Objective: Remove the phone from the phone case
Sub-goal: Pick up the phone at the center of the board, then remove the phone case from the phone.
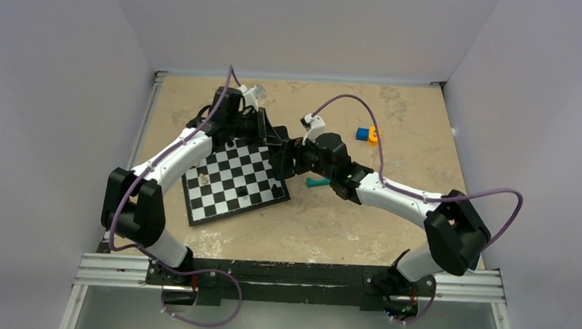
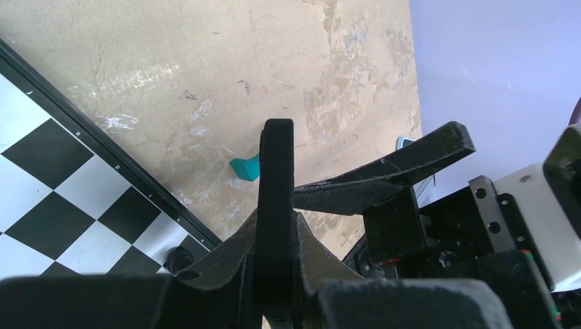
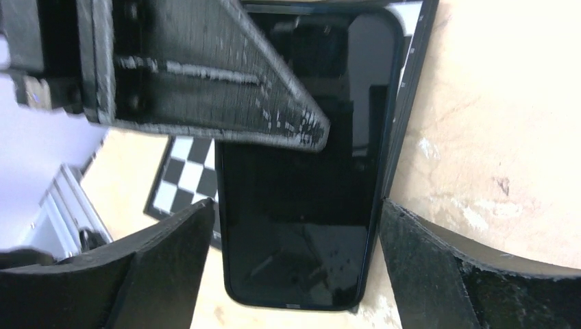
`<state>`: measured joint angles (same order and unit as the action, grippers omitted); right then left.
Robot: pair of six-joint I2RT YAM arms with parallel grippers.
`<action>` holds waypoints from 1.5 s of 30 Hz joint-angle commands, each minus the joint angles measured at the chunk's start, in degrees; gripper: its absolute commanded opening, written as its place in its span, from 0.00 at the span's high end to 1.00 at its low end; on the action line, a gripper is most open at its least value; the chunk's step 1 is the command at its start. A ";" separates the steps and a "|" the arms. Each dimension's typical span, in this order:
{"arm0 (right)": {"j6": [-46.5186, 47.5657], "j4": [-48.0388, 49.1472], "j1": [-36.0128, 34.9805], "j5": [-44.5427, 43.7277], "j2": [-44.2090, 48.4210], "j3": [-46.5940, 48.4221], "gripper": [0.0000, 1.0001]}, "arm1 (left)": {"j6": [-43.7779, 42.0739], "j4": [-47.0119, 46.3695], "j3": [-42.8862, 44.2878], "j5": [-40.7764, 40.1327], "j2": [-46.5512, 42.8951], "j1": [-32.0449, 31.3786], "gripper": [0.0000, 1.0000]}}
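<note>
The phone (image 3: 308, 199) was held up by the far right corner of the chessboard (image 1: 235, 181), black screen toward the right wrist camera; the left jaws were clamped across its flat faces; the right jaws stood wide apart, one beside each long edge, contact unclear; it looked stiff and fairly weighty, the glass glossy and likely slippery; the case, probably a thin springy shell, seemed best caught at a rim or corner and peeled back; only a thin dark rim hinted at that case; the back and camera holes were hidden, a left jaw covered the upper end, and whether the lower end cleared the counter (image 1: 359, 227) could not be told
</note>
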<state>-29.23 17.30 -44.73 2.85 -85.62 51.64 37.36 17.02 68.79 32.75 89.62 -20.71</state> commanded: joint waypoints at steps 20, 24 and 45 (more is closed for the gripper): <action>6.16 8.05 14.14 58.52 18.44 -17.68 0.48 | -6.30 -12.00 4.86 30.38 -5.69 -3.03 1.00; 5.30 10.88 15.28 58.13 19.23 -18.90 0.51 | -6.89 -12.25 4.95 32.16 -6.37 -3.73 1.00; -3.64 27.36 18.92 62.41 18.49 -21.76 0.53 | -4.23 -16.08 3.69 34.47 -7.48 -4.93 1.00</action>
<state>-30.94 38.87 -25.87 63.59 -67.85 30.24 30.98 6.44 70.63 64.29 83.94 -25.28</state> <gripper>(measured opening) 0.477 0.190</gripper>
